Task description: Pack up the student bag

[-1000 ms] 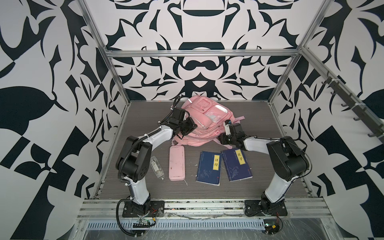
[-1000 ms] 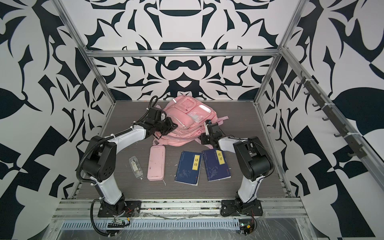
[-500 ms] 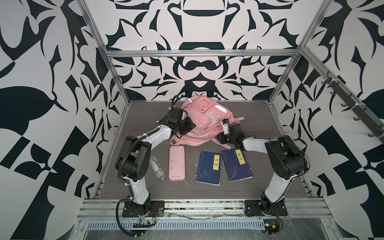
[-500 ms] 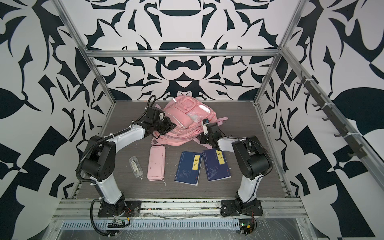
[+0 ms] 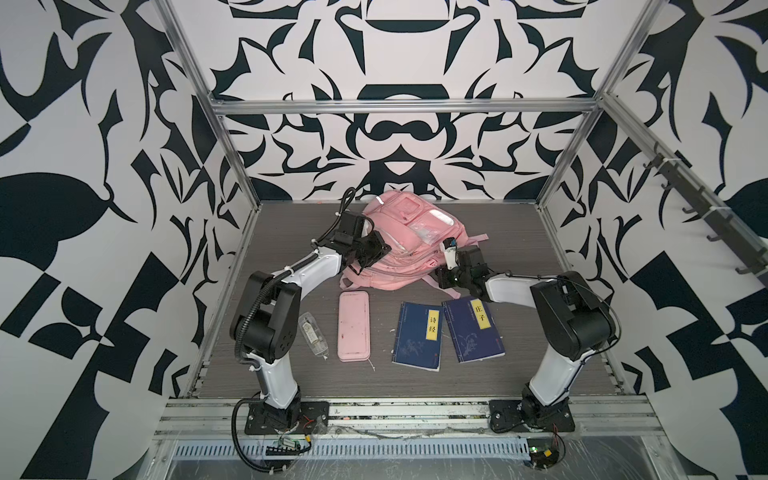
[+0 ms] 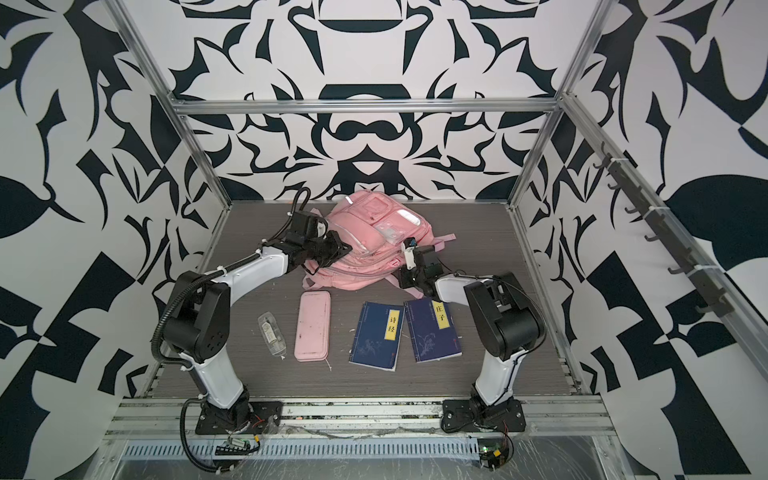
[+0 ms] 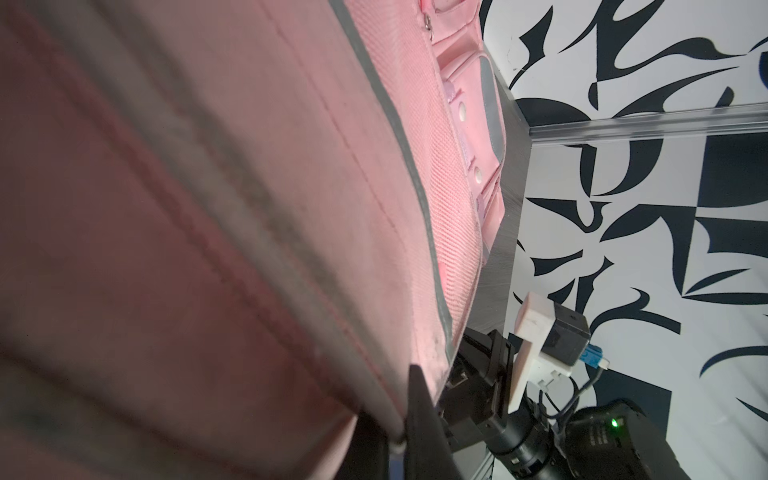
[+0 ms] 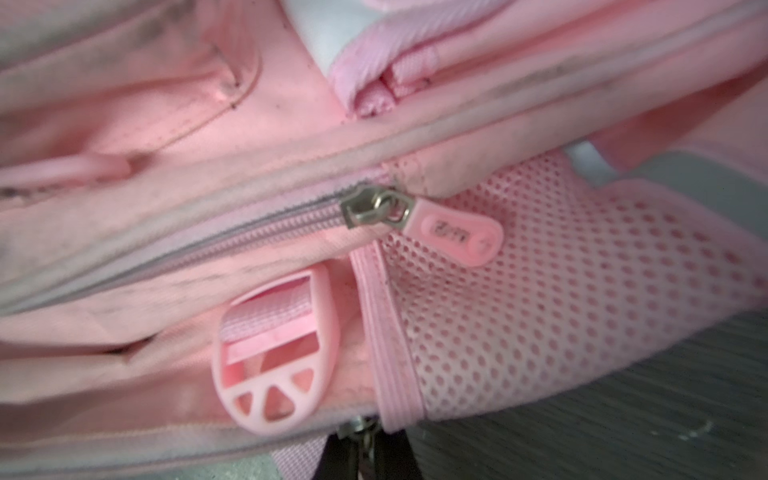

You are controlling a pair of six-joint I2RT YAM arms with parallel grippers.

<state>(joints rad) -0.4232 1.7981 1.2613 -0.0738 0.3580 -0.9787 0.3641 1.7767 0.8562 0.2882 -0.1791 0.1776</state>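
Nearest the arm bases, everything to be packed lay loose on the bench (image 5: 266, 257). A small clear container (image 5: 312, 340), a flat pink pencil case (image 5: 353, 326), a blue book (image 5: 419, 336) and a second blue book (image 5: 473, 328) just beside it sat in a rough row. None of them touched either arm.

Just beyond them, the right pincer (image 5: 441, 279) was down at the near right corner of the student bag (image 5: 399, 232). In the right wrist view its dark fingers (image 8: 395, 457) were closed below a metal slider. They probably pinched the lower zip pull (image 8: 359, 428), though the tab itself was hidden at the picture's edge. The zip above it showed meshed teeth along its whole visible run.

Farther back, the left pincer (image 5: 376, 249) was clamped on a fold of fabric on the bag's left flank, seen close in the left wrist view (image 7: 395, 432).

The bag lay front-up on the far half of the bench, between the two arms, with no compartment visibly open.

By this showing the task had barely begun. The bag looked braced and a zip gripped. Opening it, loading all four things and closing it remained.
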